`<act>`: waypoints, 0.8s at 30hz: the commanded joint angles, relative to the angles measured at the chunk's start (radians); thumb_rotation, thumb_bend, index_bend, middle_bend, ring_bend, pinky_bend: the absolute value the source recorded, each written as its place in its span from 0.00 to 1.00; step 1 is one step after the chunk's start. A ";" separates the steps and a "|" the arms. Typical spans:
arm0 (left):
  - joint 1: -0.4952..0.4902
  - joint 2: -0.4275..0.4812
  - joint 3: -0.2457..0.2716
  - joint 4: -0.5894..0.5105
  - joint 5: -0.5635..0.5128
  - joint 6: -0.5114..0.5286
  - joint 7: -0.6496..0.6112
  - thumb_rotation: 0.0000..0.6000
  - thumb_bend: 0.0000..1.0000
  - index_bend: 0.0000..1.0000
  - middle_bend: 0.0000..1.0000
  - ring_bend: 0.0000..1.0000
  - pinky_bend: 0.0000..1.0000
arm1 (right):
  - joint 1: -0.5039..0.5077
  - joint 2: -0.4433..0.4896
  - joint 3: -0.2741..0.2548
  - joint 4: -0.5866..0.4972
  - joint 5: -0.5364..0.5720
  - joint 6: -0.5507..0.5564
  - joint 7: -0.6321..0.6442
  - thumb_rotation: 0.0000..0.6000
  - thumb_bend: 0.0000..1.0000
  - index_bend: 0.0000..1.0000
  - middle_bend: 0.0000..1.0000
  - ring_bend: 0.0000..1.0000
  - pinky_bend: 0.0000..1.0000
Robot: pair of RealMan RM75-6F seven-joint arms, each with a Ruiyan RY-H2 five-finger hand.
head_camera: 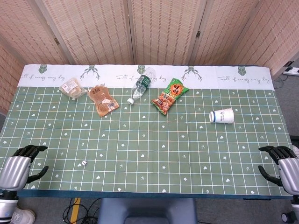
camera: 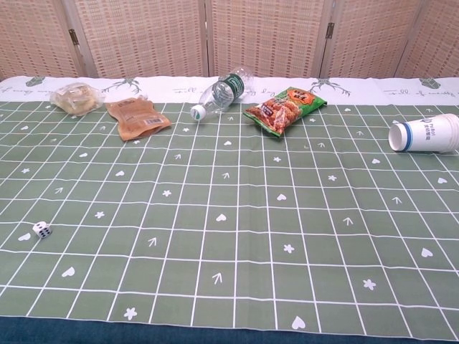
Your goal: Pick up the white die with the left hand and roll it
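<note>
The white die (head_camera: pixel 84 163) lies on the green gridded tablecloth near the front left; the chest view shows the die (camera: pixel 42 229) with black pips. My left hand (head_camera: pixel 16 170) hovers at the table's front left corner, fingers apart and holding nothing, well to the left of the die. My right hand (head_camera: pixel 286 169) sits at the front right corner, fingers spread and empty. Neither hand appears in the chest view.
Along the back lie a clear bag of bread (head_camera: pixel 71 87), a brown pouch (head_camera: pixel 103 100), a plastic bottle (head_camera: pixel 142 85) on its side and an orange-green snack bag (head_camera: pixel 169 95). A paper cup (head_camera: pixel 222 115) lies tipped at the right.
</note>
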 commanded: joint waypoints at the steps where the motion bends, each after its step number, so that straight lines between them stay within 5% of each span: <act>1: -0.028 -0.002 0.006 0.021 0.023 -0.033 -0.018 1.00 0.27 0.32 0.38 0.29 0.35 | 0.002 0.003 0.002 -0.003 -0.001 0.000 -0.003 1.00 0.24 0.33 0.35 0.34 0.27; 9: -0.129 -0.007 0.023 0.072 0.095 -0.163 -0.035 1.00 0.27 0.34 0.43 0.35 0.37 | 0.003 0.014 0.004 -0.023 -0.009 0.004 -0.024 1.00 0.24 0.33 0.35 0.34 0.27; 20: -0.237 -0.114 0.038 0.151 0.116 -0.300 -0.081 1.00 0.27 0.36 0.75 0.69 0.77 | 0.001 0.013 0.000 -0.032 -0.006 -0.002 -0.032 1.00 0.24 0.33 0.35 0.34 0.27; 24: -0.278 -0.157 0.038 0.197 0.109 -0.355 -0.079 1.00 0.27 0.35 0.79 0.72 0.81 | -0.001 0.016 0.000 -0.038 -0.009 0.003 -0.036 1.00 0.24 0.33 0.35 0.34 0.27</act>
